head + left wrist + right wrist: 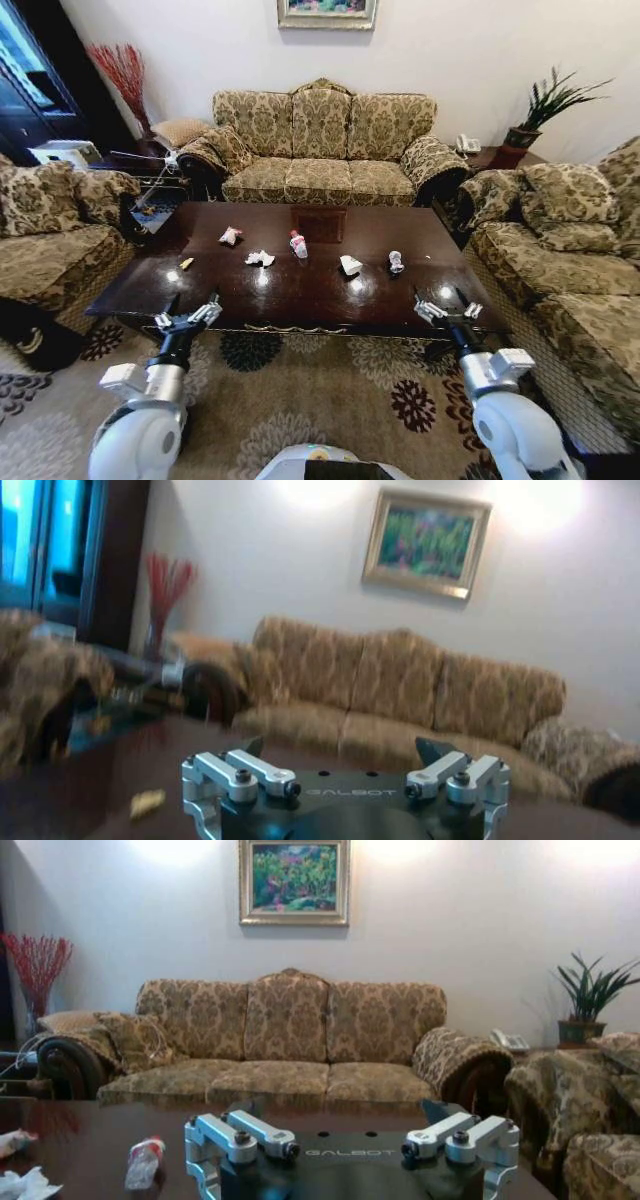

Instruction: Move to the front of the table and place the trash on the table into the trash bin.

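The dark glossy table (300, 290) lies straight ahead of me. Trash is scattered across it: a pink-white wrapper (230, 236), a white paper wad (260, 258), a small bottle with a red label (298, 244), another white wad (350, 264), a clear crinkled piece (396, 262) and a tiny yellow piece (186, 263). My left gripper (194, 300) hovers open over the table's near left edge, holding nothing. Over the near right edge my right gripper (438, 295) is open too. The right wrist view has the bottle (145, 1162) beyond the open right gripper (336, 1108). The trash bin is out of view.
A patterned sofa (320, 150) stands behind the table, with armchairs at the left (50, 230) and right (570, 250). A floral rug (330, 400) covers the floor between me and the table. A potted plant (540, 110) sits at the back right.
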Tool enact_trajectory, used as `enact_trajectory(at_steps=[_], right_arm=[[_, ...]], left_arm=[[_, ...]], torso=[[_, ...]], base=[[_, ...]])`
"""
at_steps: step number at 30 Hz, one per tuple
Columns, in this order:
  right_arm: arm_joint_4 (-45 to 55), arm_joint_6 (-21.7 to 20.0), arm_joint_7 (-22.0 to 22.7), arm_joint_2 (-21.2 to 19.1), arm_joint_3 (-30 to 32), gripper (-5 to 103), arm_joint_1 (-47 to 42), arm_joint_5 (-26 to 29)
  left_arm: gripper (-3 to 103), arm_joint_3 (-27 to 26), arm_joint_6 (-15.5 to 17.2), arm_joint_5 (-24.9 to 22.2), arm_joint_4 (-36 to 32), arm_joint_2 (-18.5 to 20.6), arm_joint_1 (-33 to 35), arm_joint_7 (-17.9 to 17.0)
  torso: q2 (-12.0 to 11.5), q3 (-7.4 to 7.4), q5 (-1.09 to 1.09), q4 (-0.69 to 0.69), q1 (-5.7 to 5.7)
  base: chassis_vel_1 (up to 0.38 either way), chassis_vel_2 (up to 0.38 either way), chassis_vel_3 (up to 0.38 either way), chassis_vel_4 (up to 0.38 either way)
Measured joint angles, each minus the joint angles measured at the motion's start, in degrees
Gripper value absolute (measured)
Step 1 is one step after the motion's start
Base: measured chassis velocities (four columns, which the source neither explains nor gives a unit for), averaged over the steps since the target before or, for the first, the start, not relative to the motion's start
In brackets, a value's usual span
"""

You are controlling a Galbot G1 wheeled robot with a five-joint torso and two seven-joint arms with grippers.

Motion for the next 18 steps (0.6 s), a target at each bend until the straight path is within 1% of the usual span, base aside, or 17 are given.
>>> enact_trajectory(at_steps=[1,2,3,7,9,11,13,14,16,18], right_arm=[[-0.2,0.5,0.0,0.0,-0.1,100,0.0,-0.1],[-0.3,0.8,0.1,0.1,-0.2,100,0.0,-0.1],[-0.4,1.2,0.1,0.1,-0.3,100,0.1,-0.1],[-0.7,1.3,0.1,-0.1,-0.2,100,0.3,0.5],[-0.8,0.9,0.0,-0.2,-0.1,100,0.3,0.7],[-0.8,-0.5,-1.0,-0.3,0.2,100,0.0,1.4],[-0.9,-1.4,-1.8,-0.2,0.2,100,-0.4,1.8],[-1.6,-1.0,-2.6,0.3,0.3,100,-0.9,1.8],[-1.8,-0.8,-2.8,0.5,0.4,100,-1.0,1.8],[-2.4,0.0,-3.5,0.9,0.7,100,-1.2,2.4]], left_arm=[[103,0.4,-1.9,0.4,0.5,-0.1,-0.2,0.0],[103,0.5,-2.6,0.6,0.7,-0.1,-0.3,0.1],[101,0.6,-3.5,1.8,1.1,-0.1,-0.4,0.4],[100,0.6,-4.8,3.7,1.4,-0.1,-0.2,2.0],[100,0.7,-5.0,4.0,1.5,-0.2,-0.1,2.2],[100,1.3,-5.1,4.3,2.0,-0.5,0.4,2.3],[99,2.3,-5.2,4.3,3.1,-0.8,1.2,1.8],[98,3.3,-5.1,4.4,4.5,-1.0,1.9,1.4],[98,3.6,-5.0,4.6,4.9,-1.1,2.1,1.4],[98,4.7,-4.0,5.9,5.2,-1.6,3.1,1.4]], torso=[[0.0,0.0,-0.02,-0.01,0.0],[0.0,0.0,-0.02,-0.01,0.0],[0.0,0.0,-0.01,0.0,0.0],[0.0,0.0,0.0,0.0,0.0],[0.0,0.0,-0.01,0.0,0.0],[0.0,0.0,-0.01,0.0,0.0],[0.0,0.0,-0.02,0.0,0.0],[0.0,0.0,-0.02,0.0,0.0],[0.0,0.0,-0.01,-0.01,0.0],[0.0,0.0,-0.02,-0.01,0.0]], base=[[0.0,0.0,0.0,0.0],[0.0,0.0,0.0,0.0],[0.0,0.0,0.0,0.0],[0.0,0.0,0.0,0.0],[0.0,0.0,0.0,0.0],[0.0,0.0,0.0,0.0],[0.0,0.0,0.0,0.0],[0.0,0.0,0.0,0.0],[0.0,0.0,0.0,0.0],[0.0,0.0,0.0,0.0]])
